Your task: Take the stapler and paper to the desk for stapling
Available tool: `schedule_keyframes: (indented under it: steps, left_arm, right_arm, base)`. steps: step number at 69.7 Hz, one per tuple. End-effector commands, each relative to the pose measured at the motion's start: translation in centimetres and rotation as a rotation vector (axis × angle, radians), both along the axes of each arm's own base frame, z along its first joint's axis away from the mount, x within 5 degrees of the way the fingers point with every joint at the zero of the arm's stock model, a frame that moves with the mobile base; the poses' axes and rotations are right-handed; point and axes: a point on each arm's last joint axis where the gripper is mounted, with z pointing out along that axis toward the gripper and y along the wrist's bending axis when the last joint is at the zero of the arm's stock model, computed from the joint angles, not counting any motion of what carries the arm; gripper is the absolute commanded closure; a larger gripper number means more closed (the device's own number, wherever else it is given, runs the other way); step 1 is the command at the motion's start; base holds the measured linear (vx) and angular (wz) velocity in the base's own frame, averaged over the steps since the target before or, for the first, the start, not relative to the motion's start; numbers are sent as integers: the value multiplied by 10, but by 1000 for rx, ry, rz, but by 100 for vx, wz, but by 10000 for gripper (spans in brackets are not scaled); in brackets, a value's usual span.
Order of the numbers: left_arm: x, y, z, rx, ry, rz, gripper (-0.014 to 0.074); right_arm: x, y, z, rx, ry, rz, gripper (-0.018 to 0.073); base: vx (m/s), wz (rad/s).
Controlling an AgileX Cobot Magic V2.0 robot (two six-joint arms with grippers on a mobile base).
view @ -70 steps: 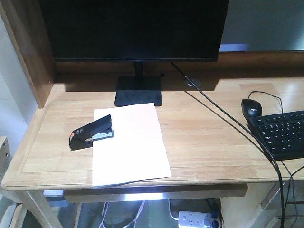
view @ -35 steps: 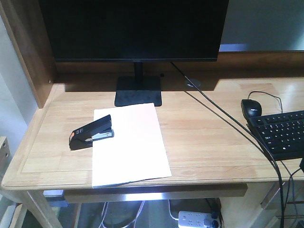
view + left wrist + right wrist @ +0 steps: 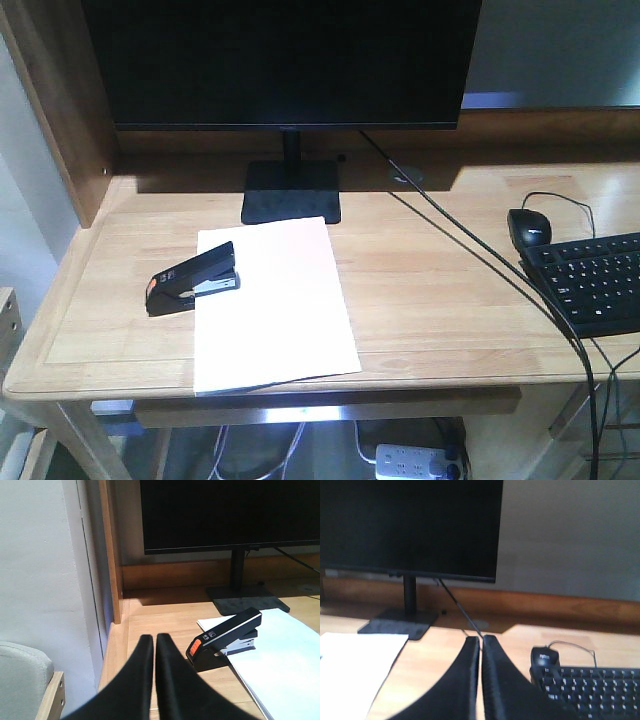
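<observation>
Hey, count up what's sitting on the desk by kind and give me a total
Stapler: 1
Paper sheet: 1
Monitor: 1
Mouse: 1
Keyboard: 1
Total: 5

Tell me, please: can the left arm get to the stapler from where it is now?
Probably yes. In the left wrist view the left end effector, shut and empty, sits just left of the stapler, with only bare desk between them. It must open first.
</observation>
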Motion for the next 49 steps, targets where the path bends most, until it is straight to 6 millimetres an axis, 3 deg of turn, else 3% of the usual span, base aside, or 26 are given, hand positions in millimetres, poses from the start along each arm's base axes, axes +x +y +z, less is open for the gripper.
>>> schedule_keyframes:
  steps: [1, 49]
  left_arm:
    - [0, 0, -2, -13, -57, 3, 603]
    - [0, 0, -2, -13, -57, 3, 603]
  right_arm:
    - [-5, -1, 5, 16, -91, -4, 568]
    - [-6, -5, 1, 28, -54, -73, 568]
  base:
    - [0, 0]
    - [0, 0]
